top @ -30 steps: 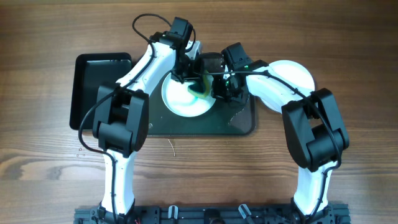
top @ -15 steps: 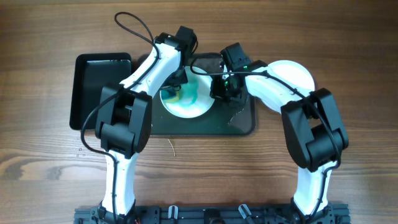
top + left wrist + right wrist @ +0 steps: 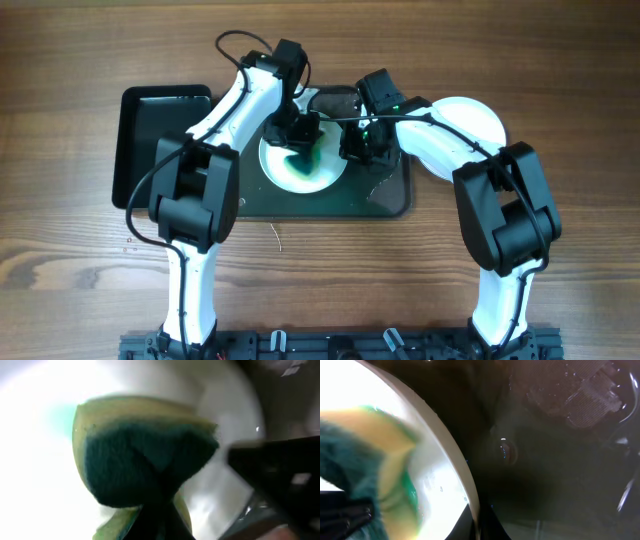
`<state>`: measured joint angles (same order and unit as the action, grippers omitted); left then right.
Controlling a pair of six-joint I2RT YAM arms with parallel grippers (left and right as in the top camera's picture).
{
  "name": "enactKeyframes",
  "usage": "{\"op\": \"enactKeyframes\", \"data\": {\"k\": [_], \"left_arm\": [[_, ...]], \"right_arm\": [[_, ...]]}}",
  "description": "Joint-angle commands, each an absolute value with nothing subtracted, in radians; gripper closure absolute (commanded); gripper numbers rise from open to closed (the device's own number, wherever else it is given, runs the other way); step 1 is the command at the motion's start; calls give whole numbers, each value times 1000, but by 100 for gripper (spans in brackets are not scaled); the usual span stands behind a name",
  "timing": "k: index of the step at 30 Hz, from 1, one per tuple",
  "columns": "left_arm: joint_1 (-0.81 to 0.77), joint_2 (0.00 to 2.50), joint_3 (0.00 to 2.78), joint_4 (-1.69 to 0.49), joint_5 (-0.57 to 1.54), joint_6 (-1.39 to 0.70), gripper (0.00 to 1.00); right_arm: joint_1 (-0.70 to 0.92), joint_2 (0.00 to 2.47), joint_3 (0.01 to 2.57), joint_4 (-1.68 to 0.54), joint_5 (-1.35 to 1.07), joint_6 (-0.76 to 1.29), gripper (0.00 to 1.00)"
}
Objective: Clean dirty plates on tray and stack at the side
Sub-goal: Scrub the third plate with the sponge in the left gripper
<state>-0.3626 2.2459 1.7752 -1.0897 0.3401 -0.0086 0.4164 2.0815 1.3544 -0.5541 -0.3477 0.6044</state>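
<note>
I'm pinching the soft sponge (image 3: 145, 465) in left jaws, right jaws gripping the slick, breakable plate (image 3: 290, 172) by its rim.

Middle's pretty jammed from above. My left hand (image 3: 298, 135), pinching the sponge (image 3: 145, 460), sits right over the plate (image 3: 305, 175). My right hand (image 3: 358, 143) grips its right rim, so both arms fence off the far side. The side tray (image 3: 150, 150) blocks the left, the white dish (image 3: 480, 112) the right. Open room: the desk (image 3: 330, 270) in front, plus the right front corner of the main tray (image 3: 390, 200).
</note>
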Motion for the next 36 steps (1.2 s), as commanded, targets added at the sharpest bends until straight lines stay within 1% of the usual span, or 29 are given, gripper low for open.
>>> {"op": "enactKeyframes", "data": {"k": [1, 3, 4, 10, 12, 14, 22, 34, 36], "left_arm": [[-375, 2250, 1769, -1032, 473, 36, 96], [-370, 2250, 1769, -1000, 440, -2, 96], [-367, 2250, 1769, -984, 390, -50, 96], [-342, 2250, 1769, -995, -121, -382, 96], [-334, 2249, 1769, -1025, -258, -438, 96], [-325, 2247, 1769, -1059, -337, -461, 96], [-314, 2200, 1771, -1116, -357, -461, 96], [-302, 1974, 1788, -1203, -356, -460, 96], [-296, 1948, 1788, -1226, -356, -460, 96]], "right_arm": [[415, 2106, 1327, -559, -315, 604, 96], [415, 2106, 1327, -559, -315, 604, 96], [415, 2106, 1327, -559, -315, 604, 95], [415, 2106, 1327, -560, -315, 603, 96], [415, 2106, 1327, -560, -315, 604, 96], [415, 2106, 1327, -559, -315, 604, 96], [415, 2106, 1327, -559, -315, 604, 96], [416, 2103, 1327, -565, -316, 601, 96], [416, 2090, 1327, -573, -316, 575, 96]]}}
